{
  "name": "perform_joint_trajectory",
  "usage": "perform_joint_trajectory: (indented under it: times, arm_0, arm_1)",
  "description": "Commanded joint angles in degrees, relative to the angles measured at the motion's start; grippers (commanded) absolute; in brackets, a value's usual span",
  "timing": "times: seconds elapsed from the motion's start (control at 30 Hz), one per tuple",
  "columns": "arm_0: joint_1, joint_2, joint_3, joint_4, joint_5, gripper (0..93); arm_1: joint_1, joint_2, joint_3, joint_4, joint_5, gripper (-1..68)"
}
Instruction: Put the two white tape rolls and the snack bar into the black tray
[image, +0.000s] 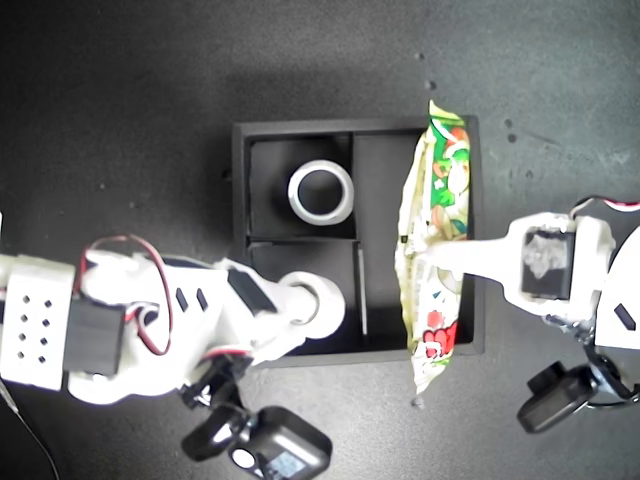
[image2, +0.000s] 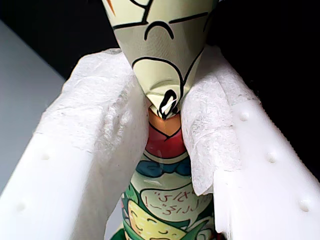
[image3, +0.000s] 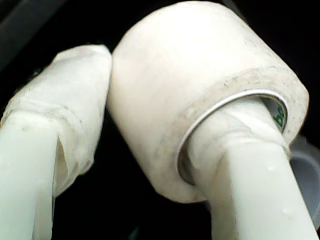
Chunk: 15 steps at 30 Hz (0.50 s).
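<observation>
Working across the exterior view from its left, my second tool (image: 318, 303) comes first. It hangs over the nearer small compartment of the black tray (image: 300, 128) with the smaller tape roll (image: 312, 300) threaded on one finger; the second wrist view shows that finger through the roll's core and the other finger (image3: 75, 90) pressed against the roll's outside, so the tool is closed on the roll's wall. The roll lies directly over its compartment, so I judge only a release is needed. The compartment floor beneath is hidden by the arm.

The larger tape roll (image: 321, 191) already lies flat in the farther small compartment.

Toward the exterior view's right, my first tool (image: 425, 262) pinches the snack bar (image: 435, 200) near its middle, pads closed tight enough to crease the wrapper in the first wrist view. The bar's long axis runs parallel to the long compartment, lying above it. Its far end overhangs the tray wall and its near end sticks out past the near wall over the surface, so I judge it needs to shift along its length or go in at a slant. I cannot tell how high it sits above the floor.
</observation>
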<state>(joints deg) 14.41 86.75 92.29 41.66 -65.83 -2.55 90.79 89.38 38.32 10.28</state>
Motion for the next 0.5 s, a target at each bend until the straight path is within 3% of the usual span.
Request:
perform_joint_trajectory:
  times: [0.0, 0.47]
  arm_0:
    - [1.3, 0.0, -5.5, 3.0, -0.5, 14.4]
    - [2.1, 5.7, -0.5, 8.3, -5.1, 16.6]
  arm_1:
    - [1.1, 0.6, 0.4, 0.3, 0.0, -0.4]
    - [4.1, 0.6, 3.9, 0.1, -1.8, -0.4]
